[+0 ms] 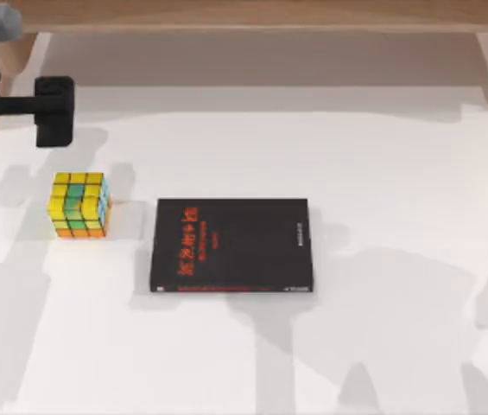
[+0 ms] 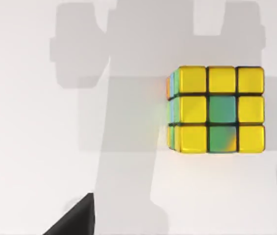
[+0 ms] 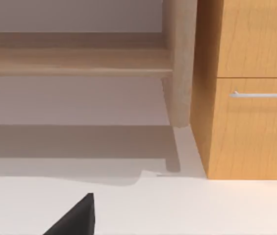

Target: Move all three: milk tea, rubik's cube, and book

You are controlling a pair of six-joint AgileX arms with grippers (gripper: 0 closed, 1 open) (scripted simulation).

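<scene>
The rubik's cube (image 1: 79,205) stands on the white table at the left, its top mostly yellow with two green squares. From the left wrist view the cube (image 2: 216,109) is seen from above. My left gripper (image 1: 54,112) hovers at the far left, behind the cube and apart from it. The book (image 1: 232,245) lies flat near the middle, black cover with red characters up, just right of the cube. The milk tea is out of view. A dark edge of my right gripper (image 3: 74,220) shows in the right wrist view, over the table.
The right wrist view faces a wooden cabinet (image 3: 251,98) with a metal drawer handle (image 3: 263,94), a pale wooden post (image 3: 180,63) and a low shelf (image 3: 74,61) beyond the table's edge. White tabletop (image 1: 382,173) stretches right of the book.
</scene>
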